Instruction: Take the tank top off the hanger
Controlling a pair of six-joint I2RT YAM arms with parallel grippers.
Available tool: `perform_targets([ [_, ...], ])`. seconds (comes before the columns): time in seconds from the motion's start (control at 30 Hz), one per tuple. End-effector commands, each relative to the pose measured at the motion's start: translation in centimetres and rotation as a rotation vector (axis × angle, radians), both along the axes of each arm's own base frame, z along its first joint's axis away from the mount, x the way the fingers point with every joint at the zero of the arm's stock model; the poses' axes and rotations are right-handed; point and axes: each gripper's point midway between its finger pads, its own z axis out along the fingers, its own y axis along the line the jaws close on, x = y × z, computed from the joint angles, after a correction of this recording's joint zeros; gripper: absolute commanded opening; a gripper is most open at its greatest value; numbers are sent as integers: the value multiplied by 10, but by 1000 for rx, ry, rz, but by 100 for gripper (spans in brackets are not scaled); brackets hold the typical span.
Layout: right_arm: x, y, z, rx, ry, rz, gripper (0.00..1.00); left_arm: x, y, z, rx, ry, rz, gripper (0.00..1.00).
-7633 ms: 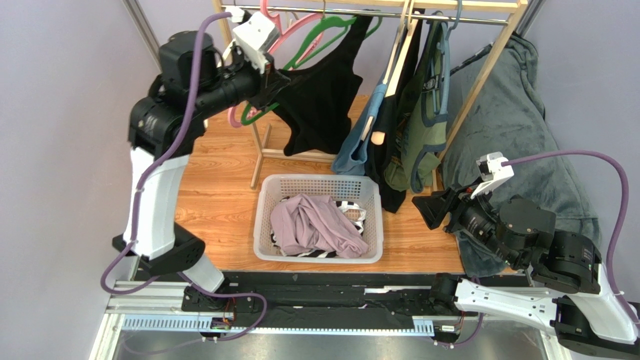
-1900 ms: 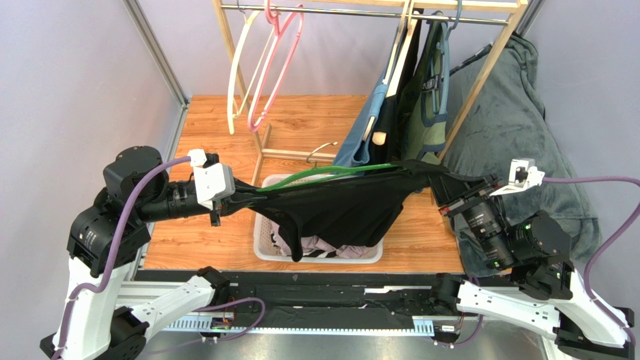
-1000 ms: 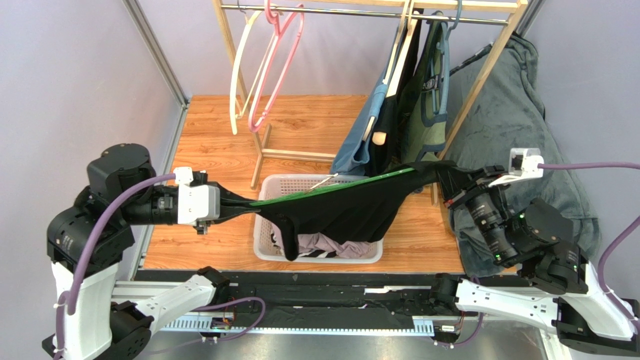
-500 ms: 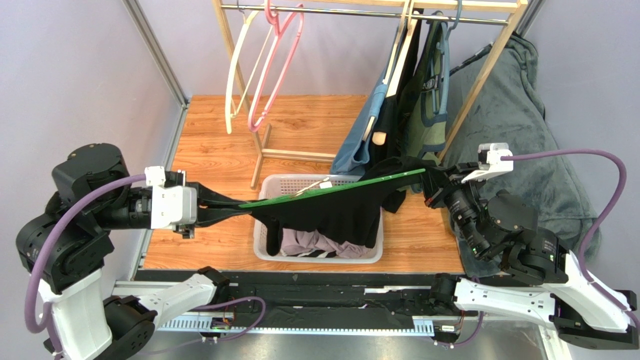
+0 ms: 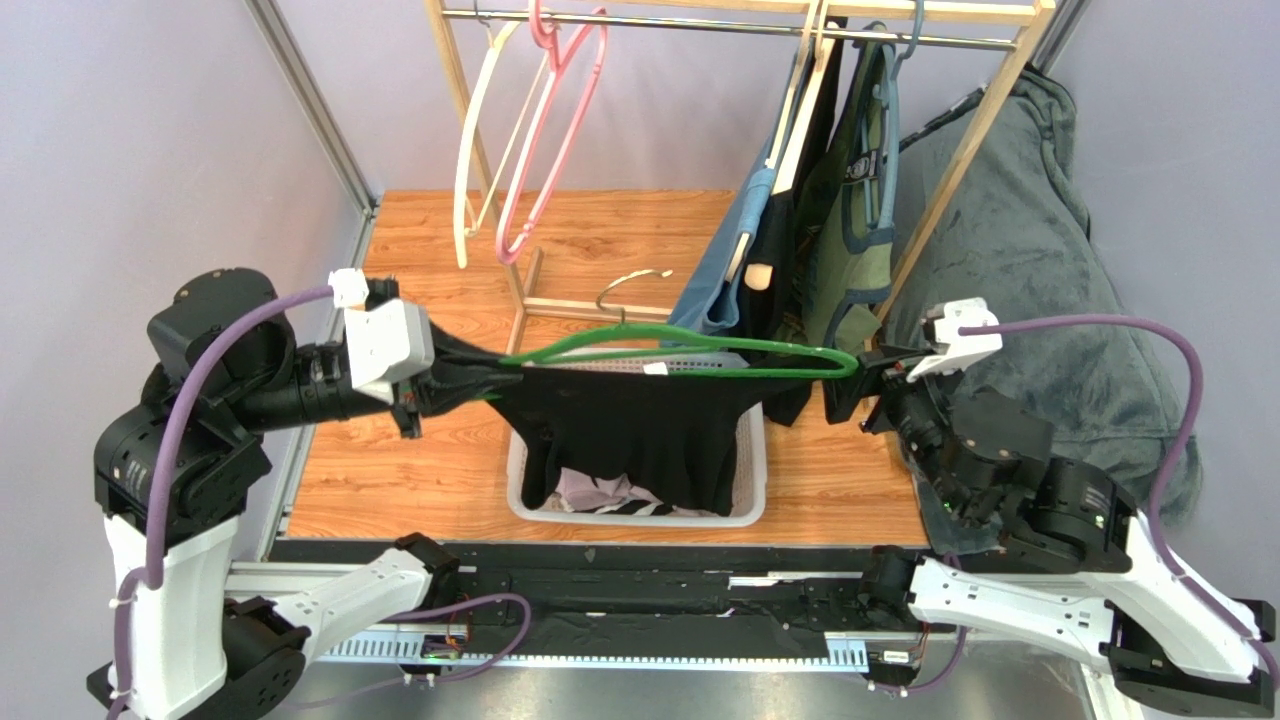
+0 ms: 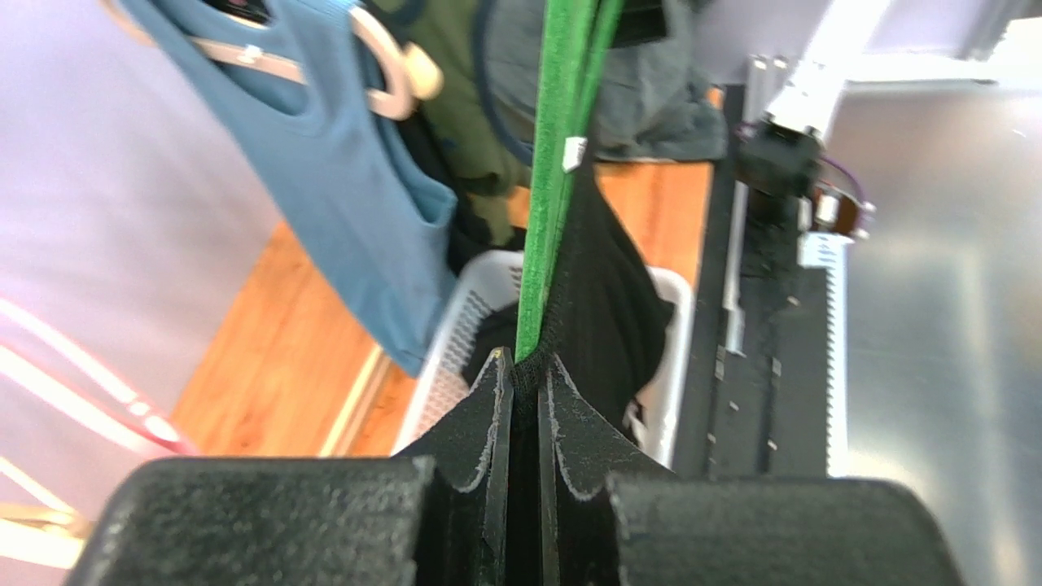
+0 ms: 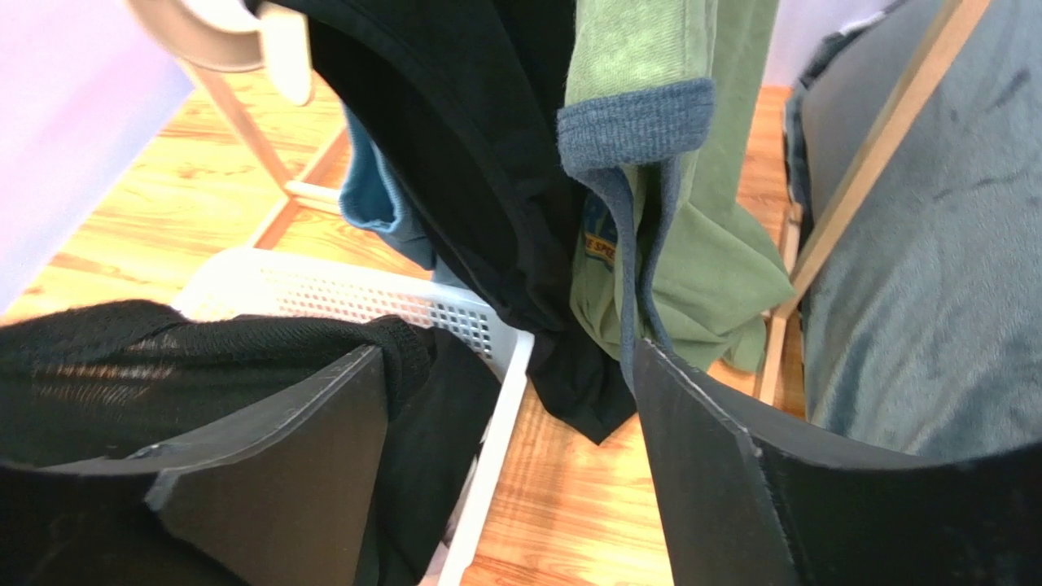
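Note:
The black tank top (image 5: pixel 646 428) hangs on the green hanger (image 5: pixel 684 351), which is held level above the white basket (image 5: pixel 757 468), hook up. My left gripper (image 5: pixel 448 375) is shut on the top's left strap at the hanger's left end; in the left wrist view the fingertips (image 6: pixel 495 379) pinch black fabric with the green hanger (image 6: pixel 553 183) running out from them. My right gripper (image 5: pixel 834 399) is open and empty beside the hanger's right end. In the right wrist view its jaws (image 7: pixel 514 488) stand wide apart, with the black top (image 7: pixel 184 354) lying against the left finger.
The wooden rack (image 5: pixel 519 285) stands behind the basket with pink (image 5: pixel 564 105) and cream (image 5: pixel 473 135) empty hangers, and blue (image 5: pixel 721 293), black and green (image 5: pixel 849 248) garments hanging. A grey blanket (image 5: pixel 1037 225) is draped at the right. The basket holds other clothes (image 5: pixel 594 488).
My right gripper has let go of the top's right end and opened. The top now hangs straight down over the basket. The hanger has turned level and my left gripper has moved slightly up and to the right in the top view.

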Motion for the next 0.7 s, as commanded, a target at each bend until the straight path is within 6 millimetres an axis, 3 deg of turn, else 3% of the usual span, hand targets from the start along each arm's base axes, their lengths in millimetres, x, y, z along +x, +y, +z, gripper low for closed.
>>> perform_targets([
  [0.0, -15, 8, 4, -56, -25, 153, 77, 59, -8, 50, -123, -114, 188, 0],
  [0.17, -25, 6, 20, -27, -60, 224, 78, 78, -13, 46, -119, -93, 231, 0],
  [0.27, -43, 21, 42, 68, -96, 363, 78, 82, -16, 39, -112, -64, 231, 0],
  [0.4, -82, 57, 75, 271, -138, 639, 79, 71, -25, 21, -78, -18, 142, 0],
  [0.5, -101, 70, 98, 397, -197, 761, 78, 65, -24, 17, -69, -12, 126, 0],
  [0.67, -103, 82, 105, 440, -209, 798, 78, 55, -22, 14, -68, -6, 100, 0],
])
